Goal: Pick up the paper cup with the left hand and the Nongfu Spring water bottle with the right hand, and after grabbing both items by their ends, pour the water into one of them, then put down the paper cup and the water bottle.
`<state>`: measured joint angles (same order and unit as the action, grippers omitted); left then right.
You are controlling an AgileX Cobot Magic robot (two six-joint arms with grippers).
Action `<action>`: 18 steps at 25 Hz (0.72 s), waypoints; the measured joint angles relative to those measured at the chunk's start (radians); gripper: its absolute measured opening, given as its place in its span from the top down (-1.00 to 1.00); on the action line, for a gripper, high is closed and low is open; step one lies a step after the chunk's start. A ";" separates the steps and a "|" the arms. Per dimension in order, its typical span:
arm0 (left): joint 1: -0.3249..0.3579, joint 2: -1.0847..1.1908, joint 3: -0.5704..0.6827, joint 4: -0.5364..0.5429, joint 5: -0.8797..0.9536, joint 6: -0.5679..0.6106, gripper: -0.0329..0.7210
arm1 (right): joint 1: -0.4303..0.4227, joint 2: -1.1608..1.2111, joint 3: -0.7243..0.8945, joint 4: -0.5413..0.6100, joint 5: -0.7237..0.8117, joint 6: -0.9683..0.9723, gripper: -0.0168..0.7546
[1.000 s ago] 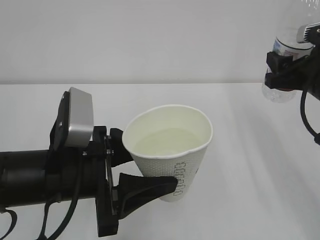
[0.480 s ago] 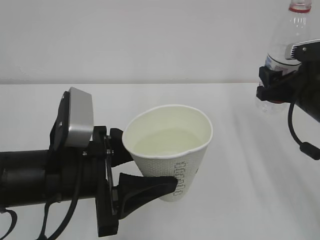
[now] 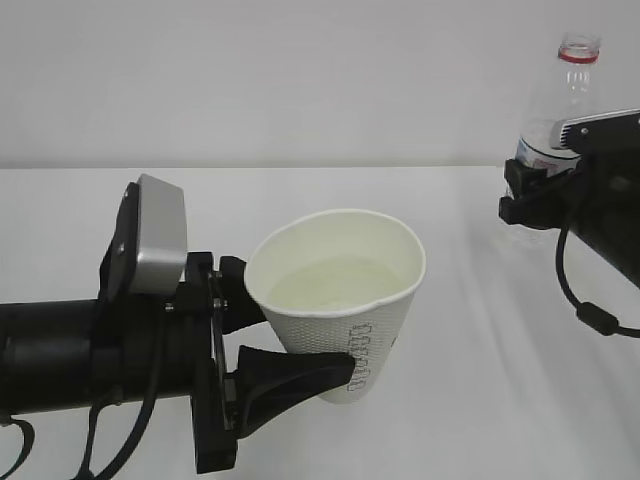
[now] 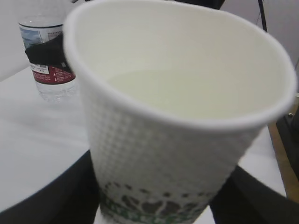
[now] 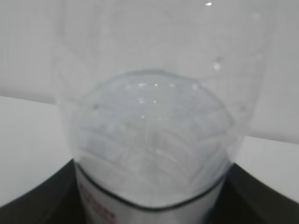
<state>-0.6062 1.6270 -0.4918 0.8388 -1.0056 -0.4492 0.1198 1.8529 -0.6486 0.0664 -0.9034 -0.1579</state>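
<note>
- Paper cup [image 3: 345,300] sat in the grasp of the left hand [image 3: 262,345], one black finger [image 3: 295,378] pressed along its lower front wall and the other behind it near the rim; the cup leaned slightly toward the left of the exterior view.
- Water [image 3: 330,285] filled the cup partway, looking faintly yellowish against the white inside; the left wrist view showed the same pale surface [image 4: 187,91] well below the rolled rim.
- Grey vertical lettering ran down the cup's side in the exterior view, and a dark green logo showed at the bottom of the cup [image 4: 173,154] in the left wrist view.
- Nongfu Spring water bottle [image 3: 572,90] was upright at the far right, clamped by the right hand [image 3: 540,195] around its lower body, with the red neck ring at the top and no cap.
- Bottle [image 5: 154,135] filled the right wrist view, its clear walls between the two dark fingers at the lower corners; a strip of red label showed at the bottom edge.
- White table [image 3: 500,400] lay under both arms, and cup and bottle were well apart.
- From the left wrist camera the bottle [image 4: 49,65] appeared beyond the cup's left side, its base at or near the table surface; whether it touched could not be told.
</note>
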 joint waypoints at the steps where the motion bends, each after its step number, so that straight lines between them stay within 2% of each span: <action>1: 0.000 0.000 0.000 0.000 0.000 0.000 -0.38 | 0.000 0.007 0.000 0.000 -0.004 0.001 -0.30; 18: 0.000 0.000 0.000 -0.027 0.002 0.000 -0.38 | 0.000 0.033 0.000 -0.007 -0.044 0.007 -0.30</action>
<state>-0.6062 1.6270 -0.4918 0.8123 -1.0037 -0.4492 0.1198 1.8858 -0.6485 0.0599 -0.9473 -0.1512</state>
